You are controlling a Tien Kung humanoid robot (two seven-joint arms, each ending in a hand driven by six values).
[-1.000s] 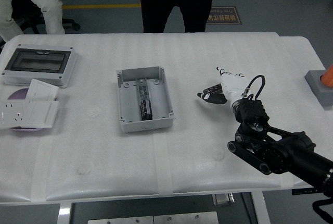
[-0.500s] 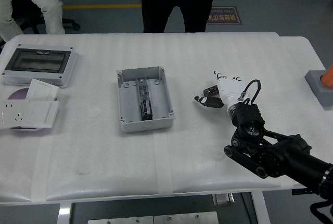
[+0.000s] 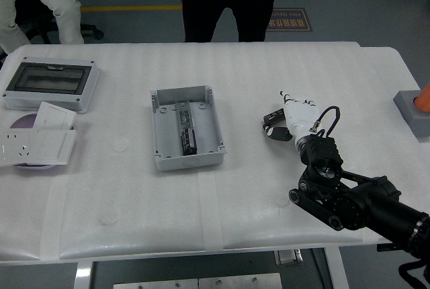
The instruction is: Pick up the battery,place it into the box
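One right hand (image 3: pixel 285 122) curled, right of box (image 3: pixel 185 128).

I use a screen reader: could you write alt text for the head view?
The robot's right hand, white with dark fingers, reaches over a white table to the right of an open grey box. A lidded enclosure and white socket plates lie far left; a person stands beyond.
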